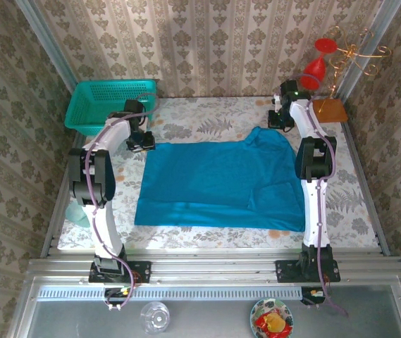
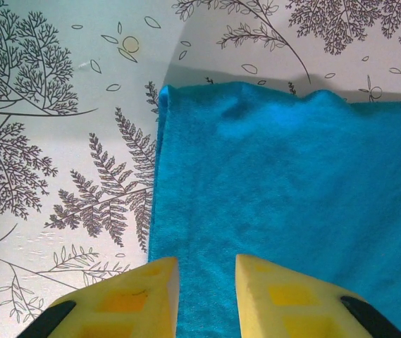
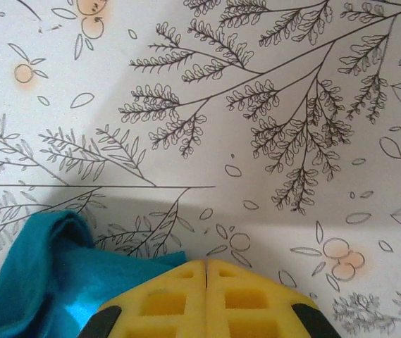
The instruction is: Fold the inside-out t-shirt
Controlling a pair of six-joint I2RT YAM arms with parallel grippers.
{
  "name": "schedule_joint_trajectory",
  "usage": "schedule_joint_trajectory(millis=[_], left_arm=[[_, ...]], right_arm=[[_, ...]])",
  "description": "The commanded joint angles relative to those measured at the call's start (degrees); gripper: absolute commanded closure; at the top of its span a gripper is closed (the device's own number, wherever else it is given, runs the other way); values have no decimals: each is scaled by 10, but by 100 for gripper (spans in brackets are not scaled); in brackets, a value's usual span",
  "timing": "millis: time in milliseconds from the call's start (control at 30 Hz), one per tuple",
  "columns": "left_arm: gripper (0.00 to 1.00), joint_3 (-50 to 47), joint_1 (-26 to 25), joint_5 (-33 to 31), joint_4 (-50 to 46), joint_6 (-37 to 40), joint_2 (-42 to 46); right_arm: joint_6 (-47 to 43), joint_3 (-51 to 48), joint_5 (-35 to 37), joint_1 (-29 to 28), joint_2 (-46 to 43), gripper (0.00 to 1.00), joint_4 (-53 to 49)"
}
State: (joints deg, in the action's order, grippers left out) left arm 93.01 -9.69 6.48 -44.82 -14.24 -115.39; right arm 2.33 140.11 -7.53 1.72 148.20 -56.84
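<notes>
The inside-out t-shirt (image 1: 221,183) lies spread flat on the fern-print tablecloth, teal-blue, with a small rumpled bump at its far right corner. My left gripper (image 1: 142,141) hangs over the shirt's far left corner. In the left wrist view its yellow fingers (image 2: 207,264) stand a little apart above the flat cloth (image 2: 292,183), just inside the shirt's left edge. My right gripper (image 1: 282,118) is past the far right corner. Its pads (image 3: 207,262) are pressed together with nothing between them, and the bunched shirt corner (image 3: 38,274) lies to its lower left.
A teal mesh basket (image 1: 112,102) stands at the back left, close behind the left arm. A red goblet (image 1: 318,63) on a wire stand and a brown board (image 1: 330,110) sit at the back right. A glass (image 1: 155,315) and a bowl (image 1: 272,318) are below the rail.
</notes>
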Motion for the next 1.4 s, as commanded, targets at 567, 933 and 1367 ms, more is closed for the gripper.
schedule_joint_trajectory(millis=[567, 933, 1367], left_arm=[[67, 105, -1, -66, 21, 47, -104], [71, 137, -4, -45, 57, 33, -151], [73, 79, -8, -69, 106, 34, -95]], right_arm=[[11, -12, 7, -11, -66, 100, -42], [12, -22, 22, -14, -84, 100, -52], [12, -27, 33, -14, -99, 100, -60]])
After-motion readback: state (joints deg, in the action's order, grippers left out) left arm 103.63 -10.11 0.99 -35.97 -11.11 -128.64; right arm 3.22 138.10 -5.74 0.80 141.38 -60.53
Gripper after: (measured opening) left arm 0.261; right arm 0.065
